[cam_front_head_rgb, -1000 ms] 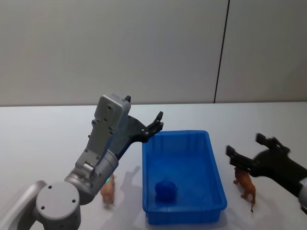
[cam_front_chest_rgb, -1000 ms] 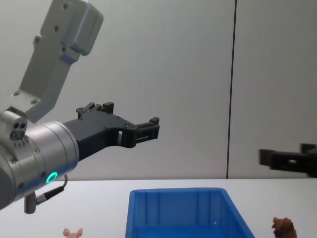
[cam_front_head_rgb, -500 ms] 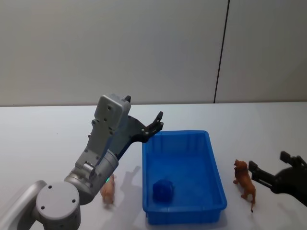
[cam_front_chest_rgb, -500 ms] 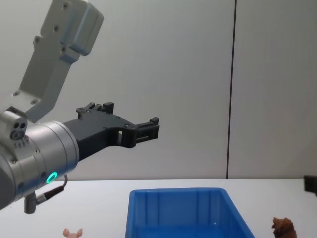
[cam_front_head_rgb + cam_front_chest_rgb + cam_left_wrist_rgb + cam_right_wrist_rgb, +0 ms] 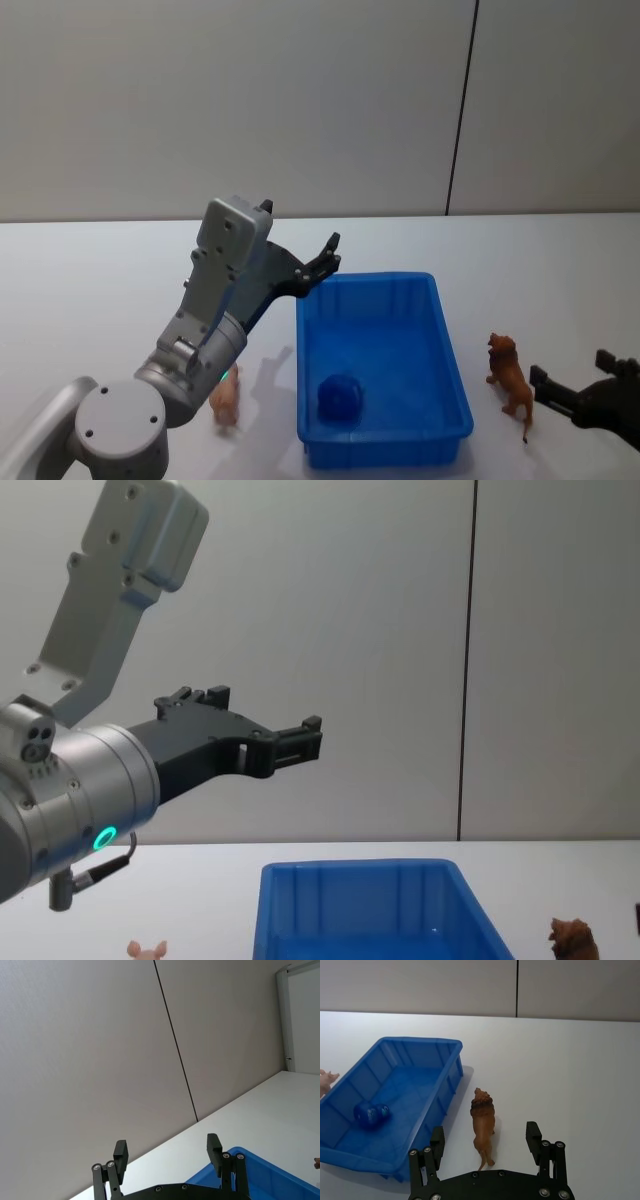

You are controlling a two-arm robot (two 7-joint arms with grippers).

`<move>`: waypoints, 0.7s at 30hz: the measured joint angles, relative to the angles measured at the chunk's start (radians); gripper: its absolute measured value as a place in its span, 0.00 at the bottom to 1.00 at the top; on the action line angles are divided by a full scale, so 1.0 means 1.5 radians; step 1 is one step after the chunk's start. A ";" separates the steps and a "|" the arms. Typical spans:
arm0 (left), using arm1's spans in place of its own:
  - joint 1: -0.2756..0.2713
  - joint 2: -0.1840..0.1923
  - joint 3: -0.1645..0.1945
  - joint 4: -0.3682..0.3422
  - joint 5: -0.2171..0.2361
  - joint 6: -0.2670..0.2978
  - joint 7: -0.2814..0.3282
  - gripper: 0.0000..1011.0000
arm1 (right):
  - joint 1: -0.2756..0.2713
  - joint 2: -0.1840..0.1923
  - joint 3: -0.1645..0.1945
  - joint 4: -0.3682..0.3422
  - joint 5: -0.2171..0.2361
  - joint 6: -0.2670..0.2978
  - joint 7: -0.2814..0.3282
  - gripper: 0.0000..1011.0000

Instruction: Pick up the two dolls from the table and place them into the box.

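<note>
Our open right gripper (image 5: 485, 1133) faces the brown doll (image 5: 482, 1119); next we should advance and close, while the open left gripper (image 5: 167, 1145) hangs raised near the box (image 5: 380, 277).

We see the box (image 5: 370, 279) as smooth moulded blue plastic with a light sheen on its rim and ribbed walls, and the table (image 5: 100, 270) as a smooth, matt white top. The brown doll (image 5: 482, 1127) looks like hard moulded plastic with a rough, shaggy mane, the pink doll (image 5: 226, 398) like smoother plastic. The left arm (image 5: 225, 255) wears a satin grey shell, metal or painted we cannot tell, while the left gripper (image 5: 167, 1146) and right gripper (image 5: 485, 1132) are matt black.
</note>
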 joint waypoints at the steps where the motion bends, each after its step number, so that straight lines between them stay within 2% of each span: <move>1: 0.000 0.000 0.000 0.000 0.000 0.000 0.000 0.99 | 0.003 -0.002 -0.001 0.004 -0.002 0.003 0.001 0.99; 13: 0.000 0.000 0.000 0.000 0.000 0.000 0.000 0.99 | 0.067 -0.041 -0.027 0.082 -0.040 0.033 0.038 0.99; 21: 0.000 0.000 0.000 0.000 0.000 0.000 0.000 0.99 | 0.097 -0.061 -0.041 0.124 -0.065 0.048 0.048 0.99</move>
